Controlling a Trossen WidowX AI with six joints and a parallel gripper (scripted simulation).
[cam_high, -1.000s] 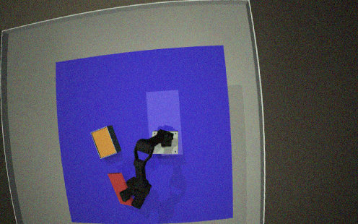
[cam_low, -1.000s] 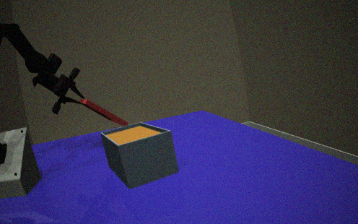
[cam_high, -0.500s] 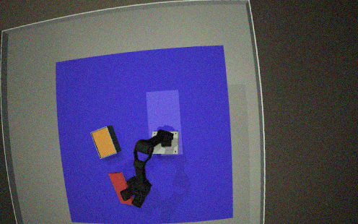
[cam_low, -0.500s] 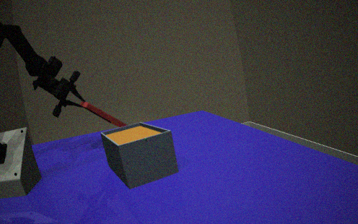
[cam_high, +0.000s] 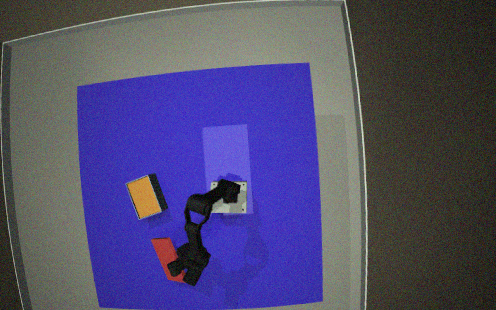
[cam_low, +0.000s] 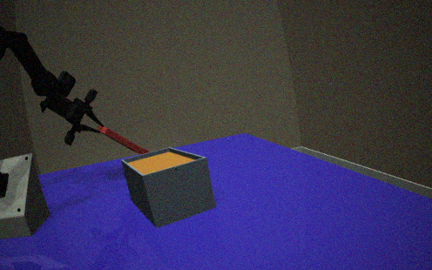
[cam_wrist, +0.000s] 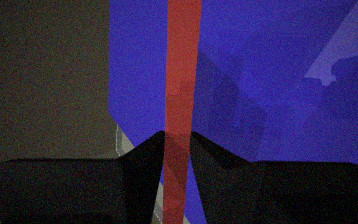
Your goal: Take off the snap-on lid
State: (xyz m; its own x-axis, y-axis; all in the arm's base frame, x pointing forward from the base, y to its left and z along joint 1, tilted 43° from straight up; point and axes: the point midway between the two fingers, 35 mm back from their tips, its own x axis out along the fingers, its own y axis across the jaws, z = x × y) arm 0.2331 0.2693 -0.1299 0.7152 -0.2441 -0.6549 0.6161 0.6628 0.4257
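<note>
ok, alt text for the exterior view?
Black robot gripper holds a red lid by one edge, tilted, above a blue table surface. In front stands an open dark gray storage box with an orange interior; part of a pale mount block shows at left.

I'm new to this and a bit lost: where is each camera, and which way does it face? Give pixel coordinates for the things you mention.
Top: overhead, facing down on the blue mat (cam_high: 280,150), whole arm visible.
Exterior: low beside the mat, facing across it; forearm and black gripper (cam_high: 186,270) (cam_low: 92,126) (cam_wrist: 177,137) show.
Wrist: on the arm, facing past its fingers.
Top and exterior share the open grey box (cam_high: 161,192) (cam_low: 178,192).
</note>
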